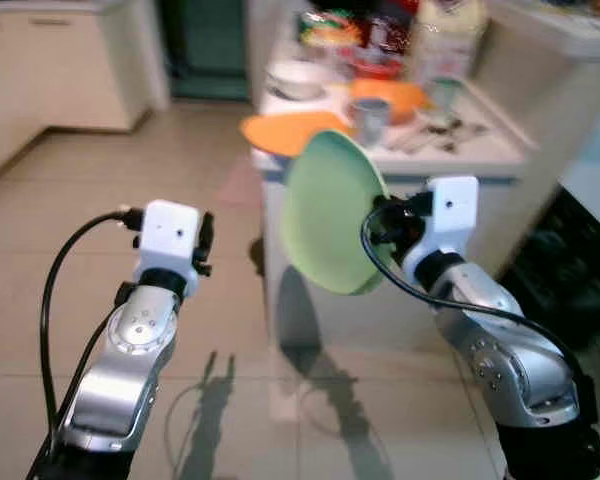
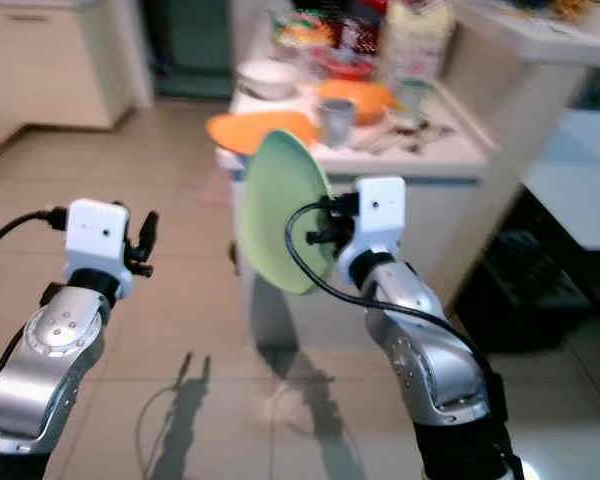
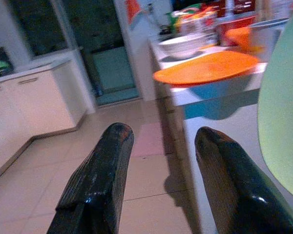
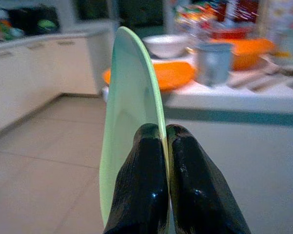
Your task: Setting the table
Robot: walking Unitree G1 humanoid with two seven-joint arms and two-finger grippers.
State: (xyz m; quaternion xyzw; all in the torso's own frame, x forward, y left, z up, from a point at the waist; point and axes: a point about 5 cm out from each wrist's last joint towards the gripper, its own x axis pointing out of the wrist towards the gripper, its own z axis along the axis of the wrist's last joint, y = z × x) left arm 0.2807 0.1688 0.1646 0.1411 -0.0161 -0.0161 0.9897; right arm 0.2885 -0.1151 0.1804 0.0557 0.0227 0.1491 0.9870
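Green plate (image 4: pixel 132 117) on edge, pinched in right claw (image 4: pixel 166 161), left claw (image 3: pixel 158 161) spread, empty, white counter (image 1: pixel 480 150) ahead

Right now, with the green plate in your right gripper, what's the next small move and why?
Probably step toward the table: the right gripper pinches the green plate on edge short of it, and the left gripper hangs open and empty.

Smooth matt green plate (image 4: pixel 132 102); glossy black right pincer (image 4: pixel 166 146) fingers; glossy floor tiles (image 1: pixel 180 300).
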